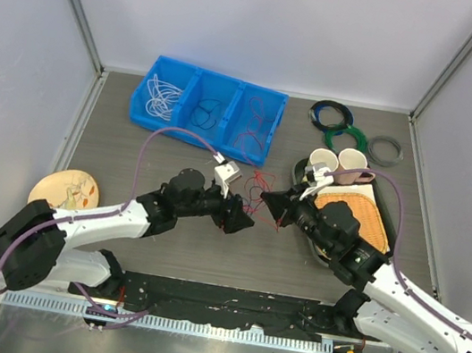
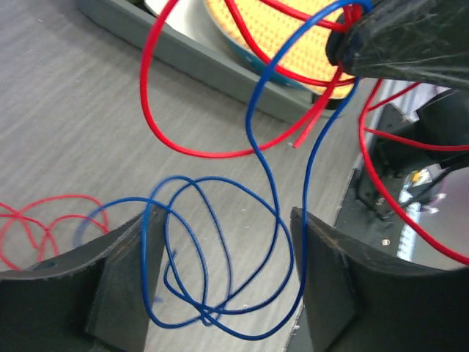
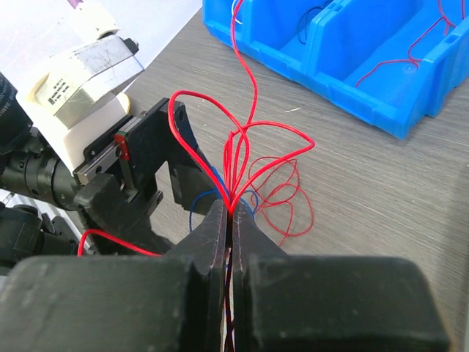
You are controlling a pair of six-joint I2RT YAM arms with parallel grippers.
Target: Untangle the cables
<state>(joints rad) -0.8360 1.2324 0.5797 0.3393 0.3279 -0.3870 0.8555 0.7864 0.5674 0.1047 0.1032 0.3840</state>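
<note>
My right gripper (image 3: 233, 214) is shut on a bunch of red cable strands (image 3: 245, 139), with a blue cable (image 3: 196, 202) running into the same pinch. In the top view the right gripper (image 1: 278, 209) faces my left gripper (image 1: 240, 219), with red loops (image 1: 260, 183) between them. In the left wrist view my left gripper (image 2: 222, 227) is open. The blue cable's loops (image 2: 220, 253) lie between its fingers (image 2: 344, 286) over the table. A red loop (image 2: 190, 150) hangs from the right gripper (image 2: 410, 37). More red strand (image 2: 44, 220) lies on the table at left.
A blue bin (image 1: 198, 89) at the back holds white wires (image 1: 160, 99), dark wires (image 1: 208, 116) and red wires (image 1: 252, 132). Coiled rings (image 1: 332, 114) lie at back right. A dark tray (image 1: 390, 213) with a woven mat and two mugs (image 1: 323, 162) is by the right arm. A plate (image 1: 66, 189) lies at left.
</note>
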